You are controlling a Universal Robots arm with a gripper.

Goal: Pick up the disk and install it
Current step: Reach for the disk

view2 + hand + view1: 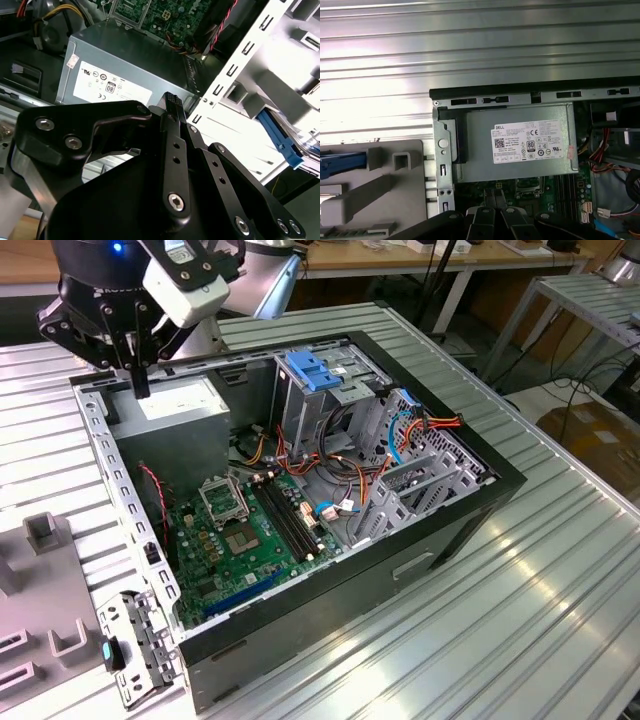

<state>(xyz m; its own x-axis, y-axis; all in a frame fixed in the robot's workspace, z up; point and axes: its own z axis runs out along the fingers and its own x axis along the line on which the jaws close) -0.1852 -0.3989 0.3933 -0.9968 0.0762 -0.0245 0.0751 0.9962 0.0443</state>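
- At the far left of the exterior view, the grey fixture is lying on the ribbed table, just outside the perforated side wall of the open case.
- In the first wrist view, a blue rail is resting on this fixture beside the grey blocks. I am taking it for one side of the disk. The frame edge is cutting off its metal body, so I cannot confirm the label.
- In the upper left of the exterior view, the gripper is hanging over the corner of the case, just above the grey power supply. Its fingers are lying together and are carrying nothing, as far as I am judging.
- The relation you are needing is this: the disk is lying outside the case, across the perforated side wall from the gripper, toward the exterior view's left. Its visible rail is running roughly square to that wall, so I am judging the long axis to point away from the case.
- Further right, near the top middle of the exterior view, a blue latch piece is sitting on top of the drive cage, well apart from the gripper. It is not the disk.
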